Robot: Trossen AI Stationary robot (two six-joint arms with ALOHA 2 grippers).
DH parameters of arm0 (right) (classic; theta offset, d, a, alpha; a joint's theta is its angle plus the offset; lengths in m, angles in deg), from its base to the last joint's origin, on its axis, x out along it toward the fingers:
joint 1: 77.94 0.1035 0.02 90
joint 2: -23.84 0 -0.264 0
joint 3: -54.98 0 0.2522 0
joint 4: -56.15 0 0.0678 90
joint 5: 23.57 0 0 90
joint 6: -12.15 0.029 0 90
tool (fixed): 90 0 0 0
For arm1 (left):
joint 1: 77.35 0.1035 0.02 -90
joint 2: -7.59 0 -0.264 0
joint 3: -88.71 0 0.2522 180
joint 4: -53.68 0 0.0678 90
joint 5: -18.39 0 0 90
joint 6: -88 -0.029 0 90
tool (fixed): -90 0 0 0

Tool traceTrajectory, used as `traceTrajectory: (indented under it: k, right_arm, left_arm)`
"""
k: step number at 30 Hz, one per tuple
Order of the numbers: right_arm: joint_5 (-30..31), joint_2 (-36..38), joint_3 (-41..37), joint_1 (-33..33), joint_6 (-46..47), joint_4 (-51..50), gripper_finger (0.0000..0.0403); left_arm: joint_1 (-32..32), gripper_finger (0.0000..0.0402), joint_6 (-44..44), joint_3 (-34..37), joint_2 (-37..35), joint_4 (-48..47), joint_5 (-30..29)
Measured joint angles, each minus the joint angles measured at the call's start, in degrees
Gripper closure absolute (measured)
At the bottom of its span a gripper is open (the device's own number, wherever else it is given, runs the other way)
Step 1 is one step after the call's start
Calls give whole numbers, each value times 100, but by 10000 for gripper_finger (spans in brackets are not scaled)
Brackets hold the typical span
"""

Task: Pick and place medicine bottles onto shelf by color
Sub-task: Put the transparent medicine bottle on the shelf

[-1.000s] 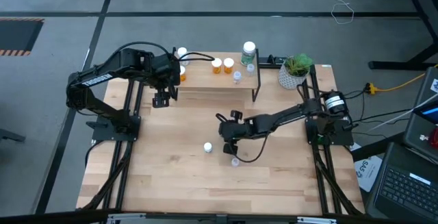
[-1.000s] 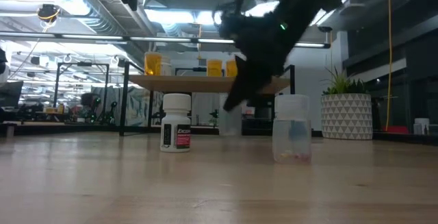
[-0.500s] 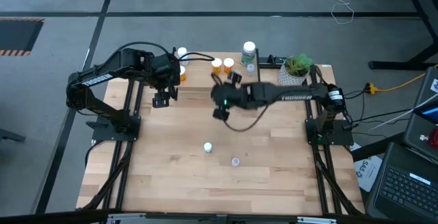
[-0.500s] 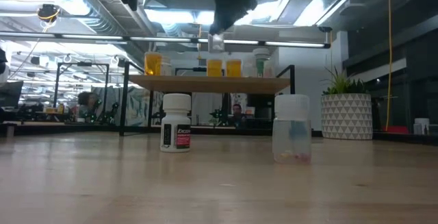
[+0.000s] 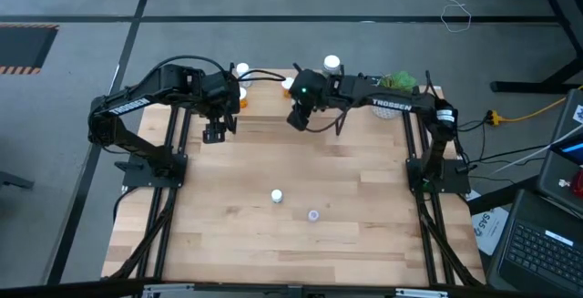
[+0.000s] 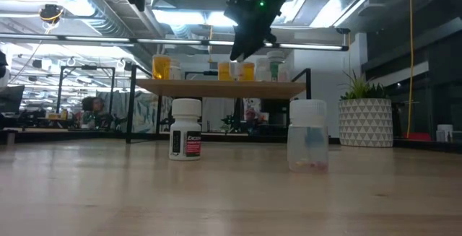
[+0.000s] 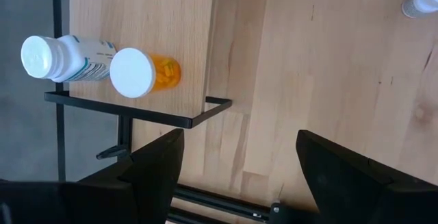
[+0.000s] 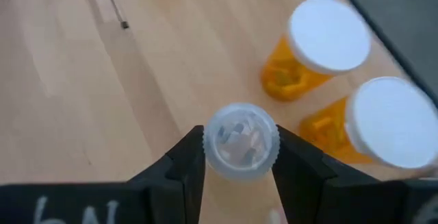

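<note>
Shelf (image 5: 273,107) is sitting at table's 12 o'clock. Right gripper (image 8: 239,157) is hovering over it, fingers clamped on a small clear bottle (image 8: 241,140) beside two orange bottles (image 8: 311,49), likely grouping colors. Left gripper (image 7: 236,159) is waiting, spread wide, empty.

On the shelf (image 5: 273,107): two bottles (image 7: 145,72) at the left end, two more (image 8: 328,46) near the middle. Above the middle, held by the right gripper (image 5: 298,116), a small bottle (image 8: 241,140). On the table (image 5: 228,216) in front, two bottles (image 5: 277,196) side by side.
</note>
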Motion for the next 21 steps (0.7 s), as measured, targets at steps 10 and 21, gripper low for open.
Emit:
traceTrajectory:
  k: [10, 21]
  right_arm:
    - [-64, -1, 0, -150, -7, 79, 126]
    - [-34, -5, 1153, 58, 183, -780, 74]
  left_arm:
    - [-1, 123, 2, 0, 0, 0, 0]
    - [-1, 123, 12, 0, 0, 0, 0]
